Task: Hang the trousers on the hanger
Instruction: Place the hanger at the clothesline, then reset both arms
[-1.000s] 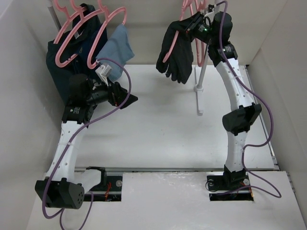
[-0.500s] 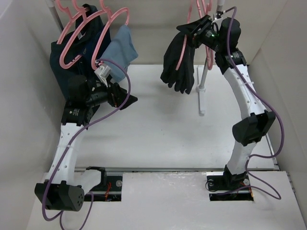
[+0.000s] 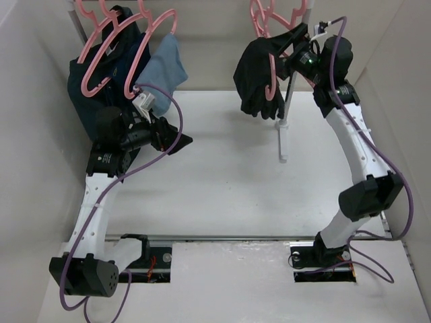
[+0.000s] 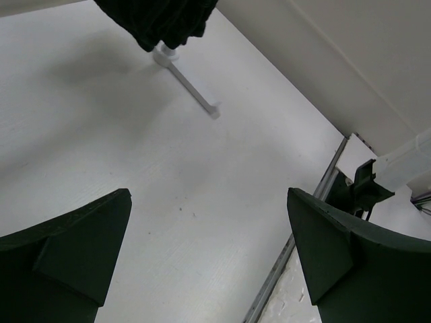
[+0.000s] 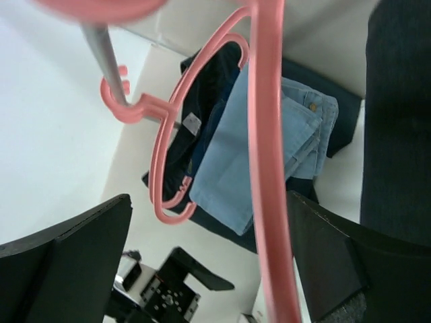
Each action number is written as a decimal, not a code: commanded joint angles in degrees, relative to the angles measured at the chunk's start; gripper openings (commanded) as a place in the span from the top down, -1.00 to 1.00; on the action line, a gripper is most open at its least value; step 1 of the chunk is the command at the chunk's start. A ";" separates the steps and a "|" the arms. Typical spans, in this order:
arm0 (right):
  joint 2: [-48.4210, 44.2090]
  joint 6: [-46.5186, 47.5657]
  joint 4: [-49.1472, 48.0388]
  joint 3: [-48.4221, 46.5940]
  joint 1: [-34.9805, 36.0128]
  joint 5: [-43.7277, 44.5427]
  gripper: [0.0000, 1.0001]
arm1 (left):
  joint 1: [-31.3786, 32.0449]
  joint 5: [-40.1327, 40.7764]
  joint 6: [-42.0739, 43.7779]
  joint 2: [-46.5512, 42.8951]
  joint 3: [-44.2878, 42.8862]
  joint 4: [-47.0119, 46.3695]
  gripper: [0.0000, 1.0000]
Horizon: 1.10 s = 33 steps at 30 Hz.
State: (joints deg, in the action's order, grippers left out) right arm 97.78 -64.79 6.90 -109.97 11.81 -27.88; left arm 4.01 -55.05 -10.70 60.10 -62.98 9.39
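The black trousers [image 3: 250,70] hang folded over a pink hanger [image 3: 272,81] at the back right, its hook up at the rack's top. My right gripper [image 3: 288,46] is just right of them and open. In the right wrist view the hanger's bar [image 5: 269,168] runs between the spread fingers of the right gripper [image 5: 209,202] without being clamped, and the trousers [image 5: 399,114] fill the right edge. My left gripper [image 3: 176,138] hovers open and empty over the table's left part. Under the left gripper [image 4: 209,195] lies bare table, with the trousers' hem [image 4: 161,20] at the top edge.
A thin rack pole [image 3: 288,91] with a white foot [image 3: 283,142] stands at the back right. At the back left, pink hangers carry a dark navy garment [image 3: 101,74] and a light-blue cloth [image 3: 165,64]. White walls close in on both sides.
The right arm carried the hanger with the trousers right toward the rack pole. Its jaws went from shut on the hanger to wide open. The left arm stayed put.
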 commanded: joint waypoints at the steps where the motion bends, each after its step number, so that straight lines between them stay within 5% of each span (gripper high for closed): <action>1: -6.53 5.90 -1.98 7.01 1.46 1.42 -0.99 | -0.32 -0.42 1.29 -2.26 0.23 -0.34 -1.00; 11: -25.87 22.68 7.77 28.39 9.10 21.17 -0.99 | -0.32 1.16 4.63 -3.32 1.28 2.65 -1.00; 19: -45.20 31.39 0.41 58.59 18.85 33.84 -0.99 | -0.84 11.79 13.06 -7.26 6.37 7.74 -1.00; 26: -54.70 27.72 0.40 79.17 22.12 49.05 -0.99 | -1.90 23.39 16.67 -11.14 17.00 6.26 -1.00; 33: -62.61 23.49 -3.29 89.66 16.06 49.24 -0.99 | -4.09 37.01 12.74 -13.07 19.64 2.13 -1.00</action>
State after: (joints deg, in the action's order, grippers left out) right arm 38.02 -39.29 9.39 -21.12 30.02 18.37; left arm 0.84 -26.26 3.55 49.10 -43.62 16.32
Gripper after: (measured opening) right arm 0.993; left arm 0.997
